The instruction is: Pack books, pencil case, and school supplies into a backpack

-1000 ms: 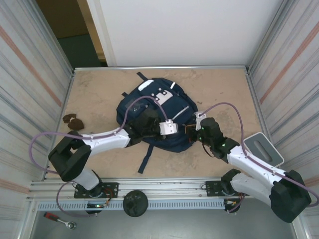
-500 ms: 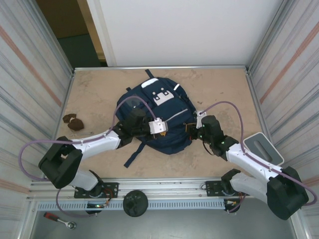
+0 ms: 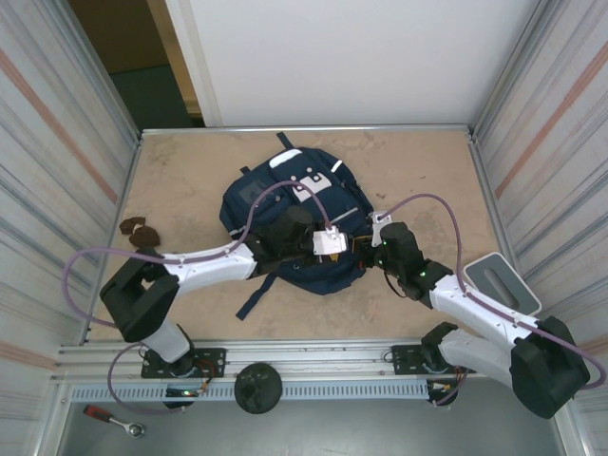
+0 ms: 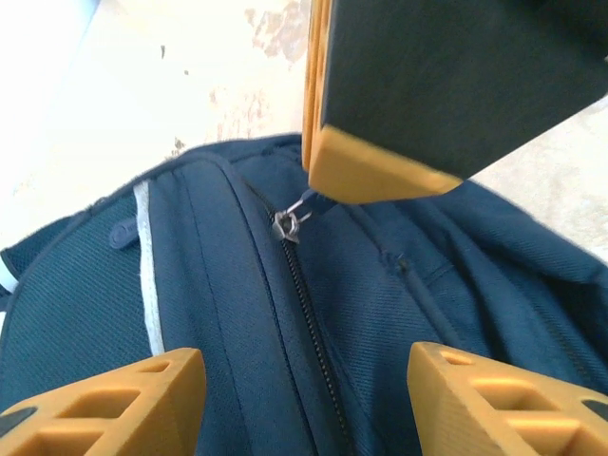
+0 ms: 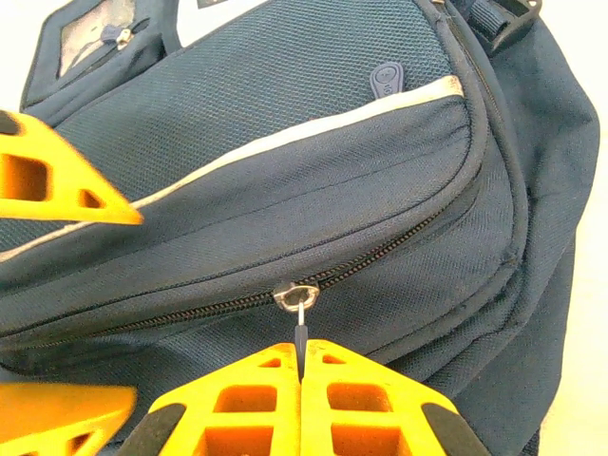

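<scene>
- The backpack (image 3: 285, 204) lies flat near the middle of the table, a little toward the back. Its white-striped, patched face is up and a loose strap trails toward the near edge.
- On its near right side, the zipper pull (image 5: 299, 318) hangs from a metal slider on a long zip across a front pocket.
- The right gripper (image 5: 301, 353) is clenched on that zipper pull, its two orange fingers pressed together with the tab pinched between them. From above, the right gripper (image 3: 365, 249) sits at the bag's right edge.
- The left gripper (image 4: 304, 366) is released. Its fingers stand well apart over the navy fabric, one on each side of the zip line, with nothing between them.
- In the left wrist view, the right gripper's dark body and orange tip sit just beyond the pull (image 4: 290, 223).
- The two grippers are close together over the same corner of the bag, and the left gripper (image 3: 344, 247) reaches across the backpack from the left.
- The table (image 3: 190, 180) is a mottled beige board with a metal rim. It is boxed in by ribbed panels left and right and a white wall behind.
- Brown lumps (image 3: 139, 231) lie by the left edge, well apart from the bag.
- A grey tray (image 3: 499, 282) sits at the right edge beside the right arm.
- On the near rail are a black knob (image 3: 256, 387) and a red-handled tool (image 3: 114, 419).
</scene>
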Robot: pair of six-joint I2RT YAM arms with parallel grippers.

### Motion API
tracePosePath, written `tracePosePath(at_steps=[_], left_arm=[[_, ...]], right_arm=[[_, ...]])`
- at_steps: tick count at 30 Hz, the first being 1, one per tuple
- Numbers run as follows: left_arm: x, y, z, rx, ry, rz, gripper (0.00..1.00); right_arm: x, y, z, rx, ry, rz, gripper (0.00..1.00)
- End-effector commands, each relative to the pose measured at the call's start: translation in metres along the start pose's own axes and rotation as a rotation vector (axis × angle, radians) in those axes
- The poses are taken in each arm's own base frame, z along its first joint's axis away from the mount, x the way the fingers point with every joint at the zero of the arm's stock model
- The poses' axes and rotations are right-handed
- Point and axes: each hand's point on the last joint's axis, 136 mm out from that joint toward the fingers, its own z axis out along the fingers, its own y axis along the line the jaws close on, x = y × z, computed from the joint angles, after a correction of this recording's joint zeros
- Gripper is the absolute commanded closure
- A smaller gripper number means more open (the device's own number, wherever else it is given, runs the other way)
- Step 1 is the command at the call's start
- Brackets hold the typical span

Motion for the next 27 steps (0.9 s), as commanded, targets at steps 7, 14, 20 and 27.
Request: tracePosePath(at_steps=[7, 14, 20, 27], left_arm=[[0.003, 0.01, 0.007, -0.027, 0.039, 0.01, 0.82], [-0.002, 0.004, -0.026, 0.034, -0.122, -0.045, 1.0], [0.007, 0.004, -0.047, 0.062, -0.191, -0.075, 1.0], [0.048, 0.014, -0.042, 0.014, -0.075, -0.121, 0.77]], right_arm=[[-0.012, -0.013, 0.0, 0.07, -0.058, 0.022, 1.0], [-0.009, -0.047, 0.002, 0.23, -0.032, 0.023, 1.0], [-0.012, -0.045, 0.007, 0.204, -0.033, 0.026, 1.0], [-0.005, -0.019, 0.017, 0.053, -0.017, 0.018, 1.0]])
